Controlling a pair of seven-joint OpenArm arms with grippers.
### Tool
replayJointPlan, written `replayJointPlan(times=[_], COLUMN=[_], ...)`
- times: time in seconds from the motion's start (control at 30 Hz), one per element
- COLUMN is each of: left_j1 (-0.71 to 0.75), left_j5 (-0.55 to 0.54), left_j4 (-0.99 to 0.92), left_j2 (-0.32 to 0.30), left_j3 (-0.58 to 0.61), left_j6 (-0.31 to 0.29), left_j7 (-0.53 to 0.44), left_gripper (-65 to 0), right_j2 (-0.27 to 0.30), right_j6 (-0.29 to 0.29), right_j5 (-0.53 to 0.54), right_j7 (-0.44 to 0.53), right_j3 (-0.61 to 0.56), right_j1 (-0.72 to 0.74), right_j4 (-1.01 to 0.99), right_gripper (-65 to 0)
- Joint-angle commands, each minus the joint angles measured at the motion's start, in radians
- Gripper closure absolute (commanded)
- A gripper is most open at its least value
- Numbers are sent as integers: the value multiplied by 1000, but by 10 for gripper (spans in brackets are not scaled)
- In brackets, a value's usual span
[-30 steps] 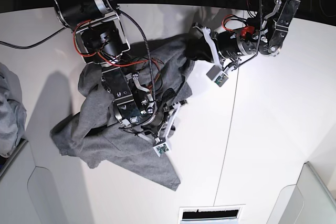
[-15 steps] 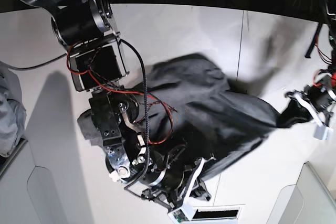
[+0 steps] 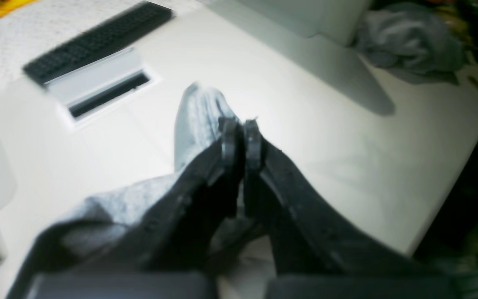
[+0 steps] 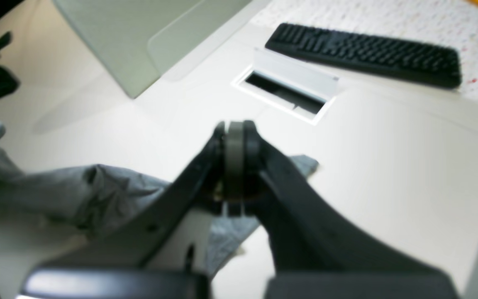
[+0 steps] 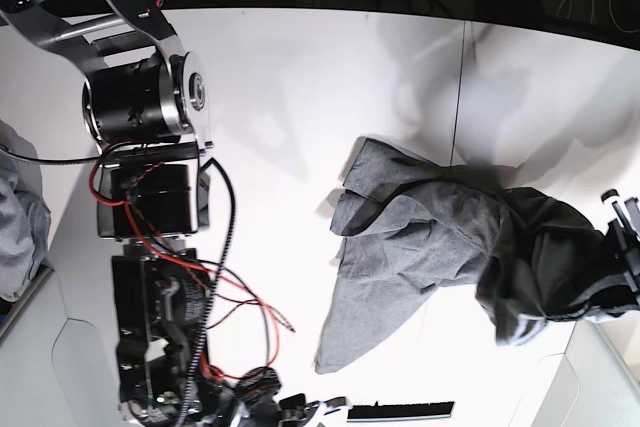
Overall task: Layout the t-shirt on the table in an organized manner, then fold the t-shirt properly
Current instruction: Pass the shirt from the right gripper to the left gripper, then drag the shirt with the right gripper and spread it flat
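The grey t-shirt (image 5: pixel 420 237) lies rumpled on the white table (image 5: pixel 280 97), right of centre. One end narrows to a point toward the front edge, and the other is bunched and drawn to the right edge. There my left gripper (image 3: pixel 241 137) is shut on a fold of the t-shirt (image 3: pixel 199 116), and a tip of cloth pokes past its fingers. My right gripper (image 4: pixel 237 137) is shut high above the t-shirt (image 4: pixel 98 187). The cloth lies on the table under its fingers, and I see none pinched between them.
A paler grey cloth heap (image 5: pixel 20 227) sits at the left edge. A cable slot (image 5: pixel 400 409) opens at the front edge, with a black keyboard (image 4: pixel 367 54) beyond it. The right arm's bulky links (image 5: pixel 150 247) cover the left side. A dark seam (image 5: pixel 458 97) crosses the table.
The shirt has been swept from the left-centre to the right side, following my left gripper. It has come out from under the right arm, which has swung down to the front edge.
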Motion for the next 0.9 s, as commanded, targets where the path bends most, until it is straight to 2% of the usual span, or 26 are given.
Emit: replayJointPlan(times=[0.0,0.1,0.23,0.33,0.43,0.57,0.6,0.67,0.73,0.8,0.87], left_j1=[16,117,209,232,232,231,229,214,185,157,142], left_j5=[-4,11,11,39,97,247,311,441,541,588,591], left_j4=[59,153,172,171,171,155,138,82,6,-70,-126], left_j2=[3,53,106,144,180,251,272,311,344,376,393], left_j3=[1,41,159,303,463,683,735,827,897,941,964], left_j6=[-3,-3,-3,-3,-3,-3,-3,-3,-3,-3,-3], left_j7=[-19,-20,-26,-26,-26,-50,-86,-168,-216,-225,-225], left_gripper=[0,0,0,0,0,0,0,0,0,0,-99], right_j2=[10,58,105,133,139,136,136,136,136,131,124], right_j6=[20,34,43,58,84,83,83,82,81,79,79], right_j5=[50,131,157,157,158,190,194,194,194,193,174], right_j7=[4,2,16,55,80,81,81,87,93,98,111], right_j3=[13,39,54,56,58,58,58,58,58,58,57], right_j1=[15,-58,-167,-245,-303,-359,-371,-387,-399,-413,-435], right_j4=[16,16,16,16,16,16,16,16,15,15,14], right_gripper=[0,0,0,0,0,0,-12,-152,-249,-277,-276])
